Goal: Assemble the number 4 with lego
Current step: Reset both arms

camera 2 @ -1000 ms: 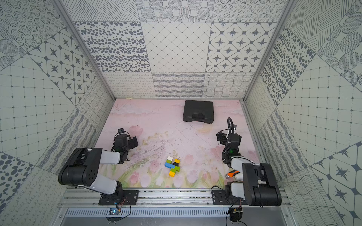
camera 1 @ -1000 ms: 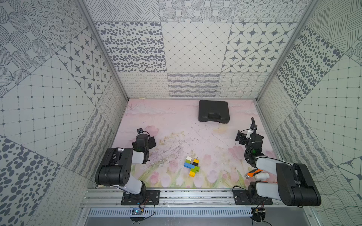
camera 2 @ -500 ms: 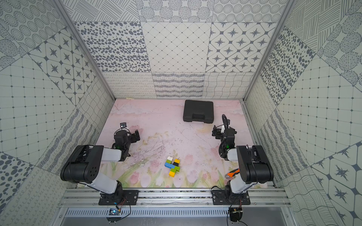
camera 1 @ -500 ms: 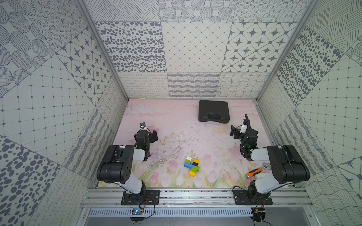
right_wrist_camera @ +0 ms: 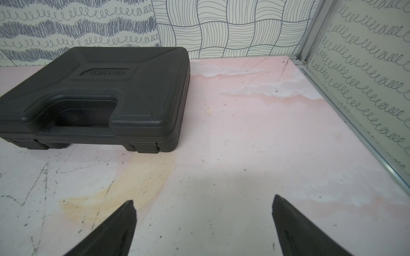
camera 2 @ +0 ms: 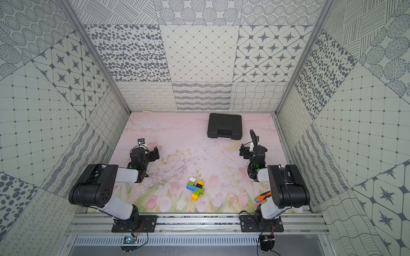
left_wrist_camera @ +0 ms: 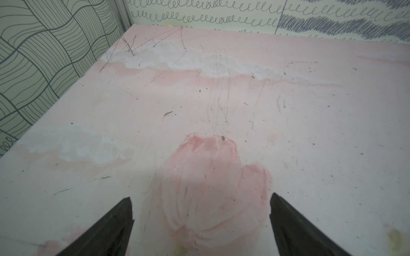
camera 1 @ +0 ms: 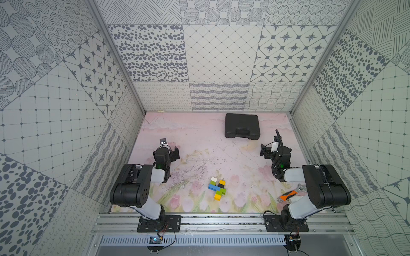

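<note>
Lego number 4 (camera 1: 217, 189) lies flat on the flower-printed table (camera 1: 188, 133), close to the near edge and roughly midway between the two arms, with nothing touching it. In both top views its white, green, blue, yellow and black pieces look pressed together into one figure, so the build appears finished or all but finished. The left claw (left_wrist_camera: 200, 196) hangs spread wide and empty over bare table on the left side, well apart from the figure. The right claw (right_wrist_camera: 203, 198), equally wide and empty, points toward the black case (right_wrist_camera: 95, 95) at the far right. An orange-handled wrench (camera 1: 288, 195) lies by the right arm's base, near the right wall. Judging by its look, the figure is light, stiff plastic with smooth, slippery side walls. Each brick seems strong in itself but weak at the stud joints, so a lift by one tip could lever a piece off. The safer hold seems to be across the long blue brick (camera 1: 213, 188) at its middle, jaws on the two flat sides, squeezing gently and keeping it level; how firmly the joints are seated cannot be told from here
</note>
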### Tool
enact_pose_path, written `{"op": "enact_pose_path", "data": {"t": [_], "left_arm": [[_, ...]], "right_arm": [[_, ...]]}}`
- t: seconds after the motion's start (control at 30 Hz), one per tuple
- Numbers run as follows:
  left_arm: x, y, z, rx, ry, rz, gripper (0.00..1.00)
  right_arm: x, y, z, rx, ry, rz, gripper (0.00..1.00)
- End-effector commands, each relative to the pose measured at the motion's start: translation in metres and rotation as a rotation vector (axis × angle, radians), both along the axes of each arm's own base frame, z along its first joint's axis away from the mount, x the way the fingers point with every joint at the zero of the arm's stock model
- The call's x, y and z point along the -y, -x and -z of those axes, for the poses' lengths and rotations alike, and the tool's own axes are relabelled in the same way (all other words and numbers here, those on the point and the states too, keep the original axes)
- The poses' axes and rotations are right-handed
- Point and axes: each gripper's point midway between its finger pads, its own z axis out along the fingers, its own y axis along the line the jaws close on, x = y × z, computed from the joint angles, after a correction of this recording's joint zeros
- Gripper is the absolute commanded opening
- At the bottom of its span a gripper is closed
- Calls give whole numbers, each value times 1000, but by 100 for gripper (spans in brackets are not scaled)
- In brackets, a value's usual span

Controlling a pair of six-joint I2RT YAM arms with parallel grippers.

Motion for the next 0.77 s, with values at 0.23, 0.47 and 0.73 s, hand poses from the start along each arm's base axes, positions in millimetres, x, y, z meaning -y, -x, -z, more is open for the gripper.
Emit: {"op": "enact_pose_path", "data": {"t": [0.23, 0.47, 0.73], "left_arm": [[1, -8, -16, 67, -18, 8, 100], [1, -8, -15, 64, -19, 8, 100], [1, -8, -15, 64, -19, 8, 100]], "right_arm": [[-1, -6, -16, 55, 8, -2, 99], [-1, -5, -16, 55, 7, -3, 99], [-1, -5, -16, 55, 9, -2, 99]]}}
